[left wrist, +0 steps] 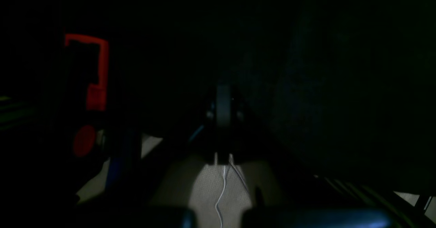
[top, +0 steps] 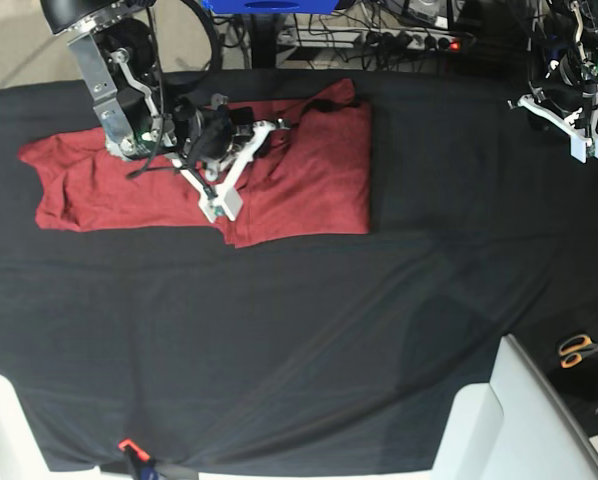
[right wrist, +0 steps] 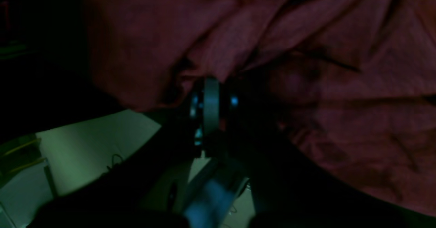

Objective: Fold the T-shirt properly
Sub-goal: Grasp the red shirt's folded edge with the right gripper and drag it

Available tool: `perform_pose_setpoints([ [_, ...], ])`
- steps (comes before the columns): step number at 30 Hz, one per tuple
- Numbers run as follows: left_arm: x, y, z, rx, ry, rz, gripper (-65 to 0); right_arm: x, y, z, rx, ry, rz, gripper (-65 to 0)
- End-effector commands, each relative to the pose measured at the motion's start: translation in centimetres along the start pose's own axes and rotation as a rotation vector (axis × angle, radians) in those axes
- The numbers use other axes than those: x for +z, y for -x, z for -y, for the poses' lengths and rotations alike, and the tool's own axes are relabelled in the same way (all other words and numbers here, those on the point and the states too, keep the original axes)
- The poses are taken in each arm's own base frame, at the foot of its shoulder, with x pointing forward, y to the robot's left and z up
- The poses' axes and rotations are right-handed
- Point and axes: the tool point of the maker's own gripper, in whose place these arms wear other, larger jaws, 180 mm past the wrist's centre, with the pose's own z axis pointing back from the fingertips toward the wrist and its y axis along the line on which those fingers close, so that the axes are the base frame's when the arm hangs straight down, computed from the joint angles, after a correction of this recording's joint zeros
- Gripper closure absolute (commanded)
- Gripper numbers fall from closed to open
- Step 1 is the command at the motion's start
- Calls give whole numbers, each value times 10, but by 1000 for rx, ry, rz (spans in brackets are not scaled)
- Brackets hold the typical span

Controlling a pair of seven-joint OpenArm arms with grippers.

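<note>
- The right gripper (top: pixel 222 203) is low over the rust-red soft knit T-shirt (top: pixel 309 180), its jaws drawn together with a fold of the cloth between them.
- The shirt lies crumpled on the black table cloth (top: pixel 299 340), toward the far edge.
- The left gripper (top: pixel 577 140) hangs well apart from the shirt, jaws together, holding nothing.

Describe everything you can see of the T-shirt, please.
The T-shirt is rust-red, plain and made of soft knit cloth. It lies crumpled and partly folded on the black table cloth, near its far edge, at the left of the base view. One part stretches out flat to the left; the wider part is doubled over with wrinkles. The right end effector is above its middle, shut on a ridge of the fabric. The left end effector is far from it.
</note>
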Motion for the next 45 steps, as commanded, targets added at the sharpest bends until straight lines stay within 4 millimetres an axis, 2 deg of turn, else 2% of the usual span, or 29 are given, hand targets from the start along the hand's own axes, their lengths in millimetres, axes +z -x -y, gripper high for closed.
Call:
perform_pose_setpoints([
  [1, 4, -12, -6, -15, -10, 34, 0, 5, -5, -1, -15, -8, 22, -9],
  [4, 4, -12, -6, -15, -10, 34, 0, 9, -2, 5, -44, 1, 14, -9],
  [13, 2, -18, -4, -12, -6, 45, 0, 40, -7, 1, -53, -2, 55, -9],
  [17, -1, -10, -7, 1, -10, 24, 0, 41, -2, 2, -56, 1, 46, -9],
  [24, -2, -9, -7, 3, -10, 22, 0, 41, 3, 3, -60, 5, 38, -8],
  [31, -2, -8, -7, 2, -10, 20, 0, 52, -4, 35, -133, 71, 75, -8],
  [37, -2, -8, -7, 2, -10, 20, 0, 54, -4, 41, -149, 81, 80, -17],
  [39, -2, -8, -7, 2, -10, 20, 0, 50, 1, 41, -162, 77, 65, -44],
  [40, -2, -8, -7, 2, -10, 20, 0, 48, 2, 41, -167, 76, 59, -77],
  [44, -1, -6, -9, 1, -14, 14, 0, 47, 11, 41, -174, 76, 41, -291],
  [45, 0, -7, -11, -2, -18, 16, 0, 49, 11, 42, -173, 79, 51, -303],
])
